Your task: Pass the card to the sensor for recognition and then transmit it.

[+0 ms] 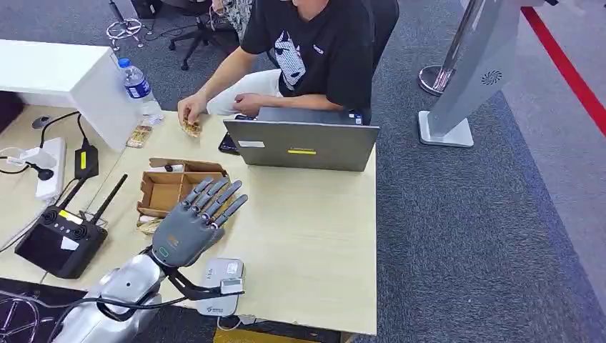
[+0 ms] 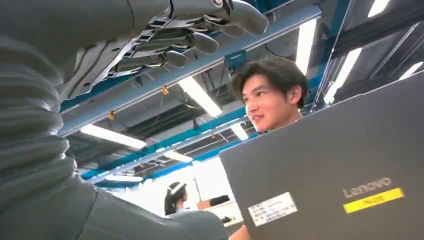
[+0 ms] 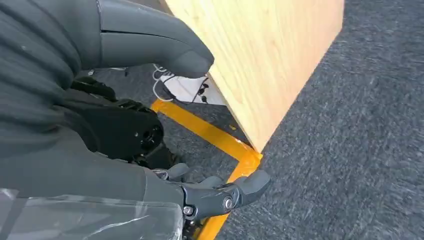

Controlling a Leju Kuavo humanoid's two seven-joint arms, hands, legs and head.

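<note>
We hold left hand [image 1: 194, 223] flat, fingers spread, empty, above sensor [image 1: 221, 286], awaiting card; right hand [image 3: 165, 150] hangs, empty.

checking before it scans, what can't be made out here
- Sensor: partly behind the left arm in head view.
- Box: the hand covers part of the inside.
- Right robot hand: palm hidden in its wrist view.
</note>
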